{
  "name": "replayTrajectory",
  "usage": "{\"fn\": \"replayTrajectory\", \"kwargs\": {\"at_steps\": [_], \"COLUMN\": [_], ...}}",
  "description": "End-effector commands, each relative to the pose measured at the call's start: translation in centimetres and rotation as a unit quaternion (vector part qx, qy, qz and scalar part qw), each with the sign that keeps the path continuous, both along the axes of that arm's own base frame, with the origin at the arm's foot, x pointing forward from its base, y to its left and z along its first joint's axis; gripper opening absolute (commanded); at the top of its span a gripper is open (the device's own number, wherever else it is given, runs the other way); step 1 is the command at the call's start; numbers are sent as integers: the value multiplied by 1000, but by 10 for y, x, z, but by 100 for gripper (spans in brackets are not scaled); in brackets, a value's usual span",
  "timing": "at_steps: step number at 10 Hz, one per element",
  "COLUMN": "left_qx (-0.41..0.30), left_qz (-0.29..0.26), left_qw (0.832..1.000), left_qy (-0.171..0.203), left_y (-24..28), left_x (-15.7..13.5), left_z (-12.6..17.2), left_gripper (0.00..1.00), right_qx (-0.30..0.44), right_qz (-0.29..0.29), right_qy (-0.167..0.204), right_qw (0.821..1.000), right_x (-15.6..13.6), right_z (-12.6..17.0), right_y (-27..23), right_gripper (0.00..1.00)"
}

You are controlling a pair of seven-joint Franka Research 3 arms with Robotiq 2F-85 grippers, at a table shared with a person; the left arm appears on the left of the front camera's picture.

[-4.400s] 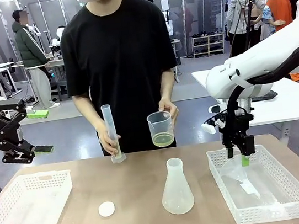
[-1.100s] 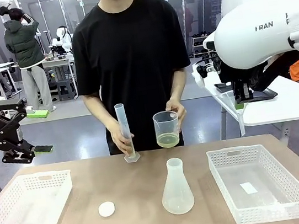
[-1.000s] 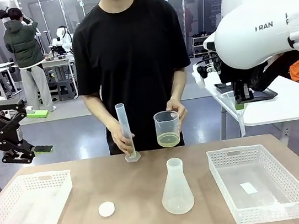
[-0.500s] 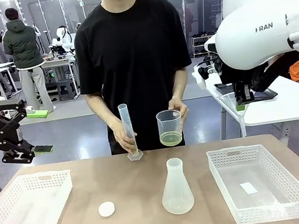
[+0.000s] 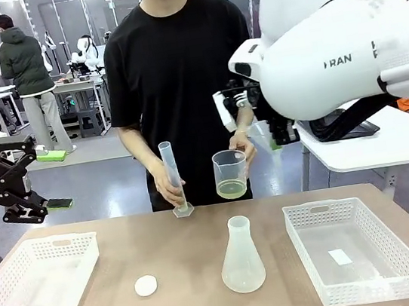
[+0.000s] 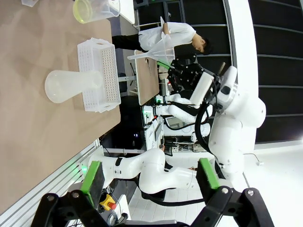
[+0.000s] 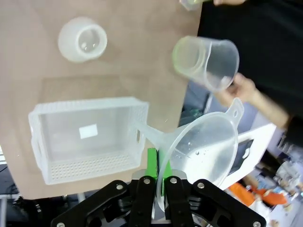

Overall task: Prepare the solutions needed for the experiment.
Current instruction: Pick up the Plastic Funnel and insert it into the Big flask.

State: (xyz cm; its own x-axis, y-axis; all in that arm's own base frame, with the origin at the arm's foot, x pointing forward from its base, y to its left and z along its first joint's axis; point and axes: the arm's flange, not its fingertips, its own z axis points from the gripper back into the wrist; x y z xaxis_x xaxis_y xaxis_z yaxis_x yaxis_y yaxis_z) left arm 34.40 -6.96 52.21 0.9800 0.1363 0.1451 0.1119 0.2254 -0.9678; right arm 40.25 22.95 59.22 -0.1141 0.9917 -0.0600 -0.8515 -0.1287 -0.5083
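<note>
Above the flask (image 5: 241, 258), my right gripper (image 7: 158, 166) clamps a funnel (image 7: 203, 146) near the solutions (image 5: 231, 189); leftward, my left gripper (image 6: 149, 171) gapes.

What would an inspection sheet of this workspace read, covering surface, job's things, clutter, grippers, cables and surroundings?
Surface: brown table, no spill seen.
Job's things: solutions in beaker held in person's hand; other hand steadies graduated cylinder; conical flask upright, looks empty.
Clutter: white cap; left basket; right basket with white slip.
Grippers: left gripper open, empty; right gripper shut on funnel.
Cables: black loop at right arm's wrist.
Surroundings: another person at far benches.
</note>
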Motion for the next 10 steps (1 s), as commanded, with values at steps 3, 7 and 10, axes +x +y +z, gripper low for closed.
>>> {"fn": "replayTrajectory", "kwargs": {"at_steps": [3,7,10], "left_qx": [-13,-13,-13], "left_qz": [0,0,0], "left_qw": [1000,1000,1000], "left_qy": [-2,-2,-2], "left_y": [-3,-3,-3], "left_x": [0,0,0], "left_z": [3,3,3], "left_gripper": [100,100,100], "right_qx": [48,62,54], "right_qz": [123,164,149], "right_qy": [-19,-11,-13], "right_qw": [991,985,987], "right_x": [-32,-63,-62], "right_z": [1,-1,2], "right_y": [23,35,43], "right_gripper": [4,4,4]}}
